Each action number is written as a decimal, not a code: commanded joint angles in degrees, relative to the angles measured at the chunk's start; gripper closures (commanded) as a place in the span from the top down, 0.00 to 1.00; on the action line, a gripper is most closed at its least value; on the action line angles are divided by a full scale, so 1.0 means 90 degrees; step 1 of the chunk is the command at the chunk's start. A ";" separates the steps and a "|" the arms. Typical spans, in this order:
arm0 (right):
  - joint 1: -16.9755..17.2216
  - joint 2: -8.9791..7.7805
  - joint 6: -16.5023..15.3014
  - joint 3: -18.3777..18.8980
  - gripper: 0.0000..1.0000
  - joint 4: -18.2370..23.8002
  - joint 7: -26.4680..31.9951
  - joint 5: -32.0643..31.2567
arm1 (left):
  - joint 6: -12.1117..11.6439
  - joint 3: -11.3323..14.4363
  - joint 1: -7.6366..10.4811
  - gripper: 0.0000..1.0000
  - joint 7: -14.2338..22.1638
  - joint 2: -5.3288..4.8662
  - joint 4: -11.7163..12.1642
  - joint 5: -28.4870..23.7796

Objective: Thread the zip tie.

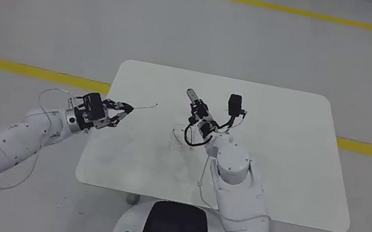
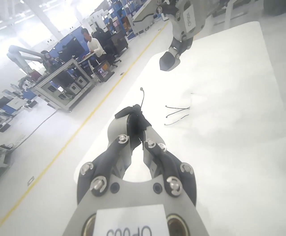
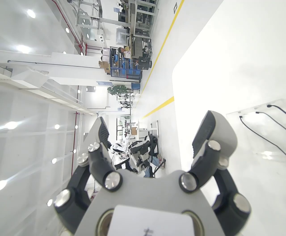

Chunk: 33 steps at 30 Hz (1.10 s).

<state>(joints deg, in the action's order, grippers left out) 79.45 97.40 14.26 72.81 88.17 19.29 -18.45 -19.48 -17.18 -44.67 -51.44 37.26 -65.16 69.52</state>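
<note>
Left gripper: fingers pinched shut on one zip tie at the table's left edge, free end jutting inward, presumably presented for threading. Right gripper: fingers wide apart, empty, mid-table near spare ties, likely ready to receive it.

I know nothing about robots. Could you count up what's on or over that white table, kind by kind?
Zip ties: 4, with one pinched in the left gripper and three lying on the clear tray
Clear tray: 1
Grippers: 2, the left gripper shut and the right gripper open and holding nothing
Total: 7
</note>
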 commanded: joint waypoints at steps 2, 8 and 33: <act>0.0000 0.0000 0.0000 0.0000 1.00 0.0000 0.0000 0.0000 | 0.0000 0.0297 0.0248 0.00 -0.0147 0.0018 0.0074 -0.0205; 0.0000 0.0000 0.0000 0.0000 1.00 0.0000 0.0000 0.0000 | 0.0000 0.0565 0.0589 0.00 -0.0346 0.0065 0.0095 -0.0379; 0.0000 0.0000 0.0000 0.0000 1.00 0.0000 0.0000 0.0000 | 0.0000 0.0387 0.0815 0.00 0.1001 0.0158 -0.0690 -0.0496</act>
<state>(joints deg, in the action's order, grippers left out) 79.45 97.40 14.26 72.81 88.17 19.29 -18.45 -19.50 -13.87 -37.53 -43.20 38.68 -70.91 65.81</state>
